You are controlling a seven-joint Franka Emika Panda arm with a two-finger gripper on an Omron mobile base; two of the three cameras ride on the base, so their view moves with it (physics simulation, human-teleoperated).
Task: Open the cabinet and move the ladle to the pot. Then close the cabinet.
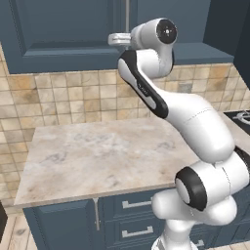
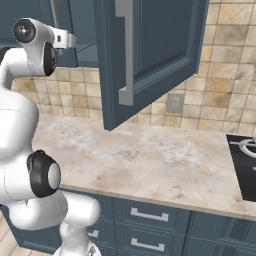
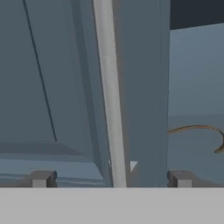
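Because the arm is raised to the wall cabinet [image 1: 63, 34], the left base view shows its wrist up at twelve o'clock, reaching toward the foot of a silver bar handle [image 1: 127, 17] on the closed left door; the tool itself juts out to the left of the wrist here. Below it lies the marble surface [image 1: 97, 156], with low drawers [image 1: 136, 205] along its front at six o'clock.

In the right base view the right door [image 2: 150, 55] stands swung out over the surface, its own handle [image 2: 125, 50] at twelve o'clock. I judge that this door was opened first, and that it now juts into the path any reach toward the shelf must take. A dark stovetop corner [image 2: 245, 165] sits at three o'clock; the pot is not to be made out.

In the hand view the tool [image 3: 111, 178] has its tips well apart, holding nothing, straddling the left door's bar handle, so a pull on that door looks to be the step in hand. At three o'clock, past the door's edge, the ladle [image 3: 197, 129] lies inside on the cabinet shelf, its thin curved handle showing.
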